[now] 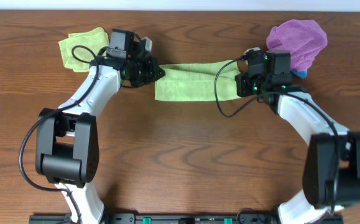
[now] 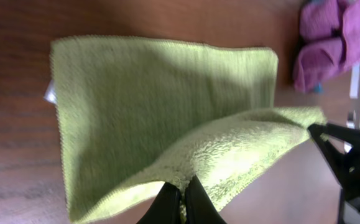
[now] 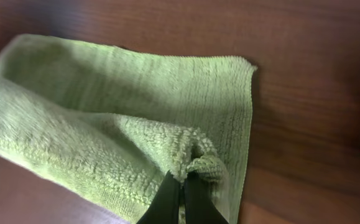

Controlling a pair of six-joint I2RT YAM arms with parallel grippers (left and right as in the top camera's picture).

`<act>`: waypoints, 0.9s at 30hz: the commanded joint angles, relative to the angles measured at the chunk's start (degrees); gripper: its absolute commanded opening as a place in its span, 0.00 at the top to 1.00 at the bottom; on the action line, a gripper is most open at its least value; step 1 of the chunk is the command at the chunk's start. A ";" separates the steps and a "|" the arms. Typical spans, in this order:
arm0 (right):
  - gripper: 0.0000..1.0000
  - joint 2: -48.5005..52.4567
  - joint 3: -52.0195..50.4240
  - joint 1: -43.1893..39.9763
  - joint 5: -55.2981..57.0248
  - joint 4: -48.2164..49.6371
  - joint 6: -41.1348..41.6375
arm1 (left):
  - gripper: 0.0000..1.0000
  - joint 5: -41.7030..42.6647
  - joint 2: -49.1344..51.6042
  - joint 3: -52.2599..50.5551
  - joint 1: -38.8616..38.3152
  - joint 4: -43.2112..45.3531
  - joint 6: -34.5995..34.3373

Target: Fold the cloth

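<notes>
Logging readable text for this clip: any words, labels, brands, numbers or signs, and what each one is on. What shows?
None can be read in any view.
The white tag on the edge of the green cloth: too small and blurred to read.
The purple cloth: no print shows.

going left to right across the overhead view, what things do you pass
crumpled green cloth → left gripper → stretched green cloth → right gripper → purple cloth
</notes>
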 commanded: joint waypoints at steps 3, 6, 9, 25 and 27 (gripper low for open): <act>0.99 4.79 6.49 0.57 1.01 0.57 1.16 | 0.94 -6.05 -0.76 0.31 0.09 2.56 -2.23; 0.99 6.88 9.29 0.66 1.73 0.52 1.16 | 0.94 -6.19 0.46 0.31 0.09 5.44 -3.32; 0.99 8.76 11.78 0.72 1.88 0.50 1.16 | 0.94 -6.25 2.14 0.31 0.11 7.45 -4.31; 0.99 14.97 13.55 1.16 3.58 2.21 0.96 | 0.94 -8.17 9.25 0.31 0.09 12.15 -4.79; 0.98 15.50 13.55 1.40 3.67 2.25 0.61 | 0.94 -8.24 9.92 0.31 0.09 12.26 -4.76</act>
